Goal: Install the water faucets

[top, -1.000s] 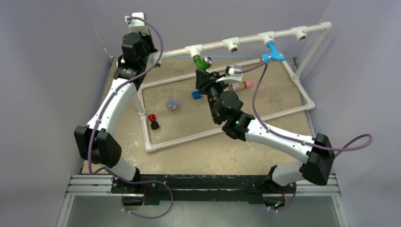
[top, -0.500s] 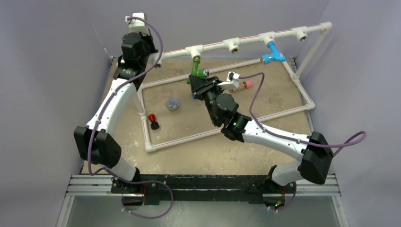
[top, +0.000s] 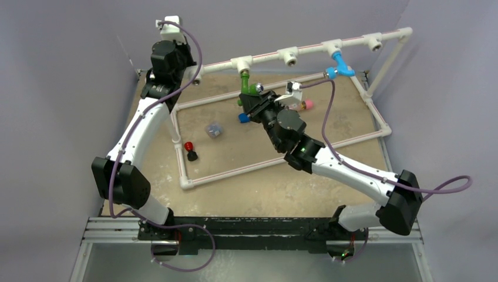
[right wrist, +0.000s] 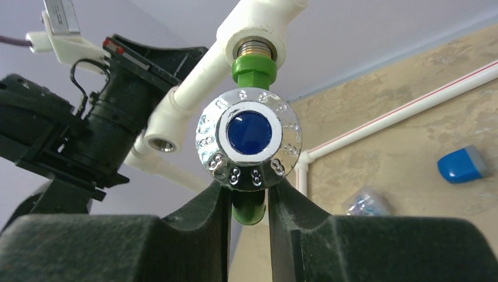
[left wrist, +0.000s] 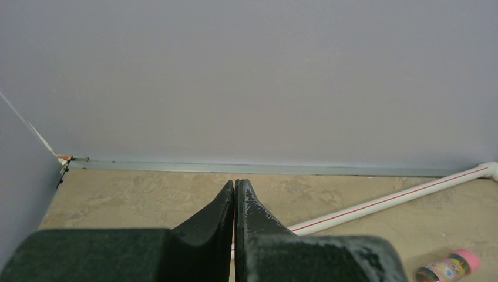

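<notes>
The green faucet (top: 245,83) hangs from a white T-fitting (top: 242,61) on the raised rear pipe. In the right wrist view its green neck (right wrist: 253,70) enters the fitting (right wrist: 258,23), and its chrome knob with a blue centre (right wrist: 249,141) faces the camera. My right gripper (top: 251,96) is shut on the green spout, one finger on each side (right wrist: 249,197). The light blue faucet (top: 339,66) hangs from a fitting further right. My left gripper (top: 189,70) is shut and empty at the rear left corner, seen in its own wrist view (left wrist: 235,187).
The white pipe frame (top: 282,155) lies on the tan table. Inside it are a pink-capped brown cylinder (top: 302,105), a small blue piece (top: 243,117), a clear bag (top: 214,130) and a red and black part (top: 189,150). Three open T-fittings (top: 288,57) remain on the rear pipe.
My right wrist has turned with the green faucet in its jaws; the faucet has swung from slanted to hanging straight below its fitting. The left arm has not moved.
</notes>
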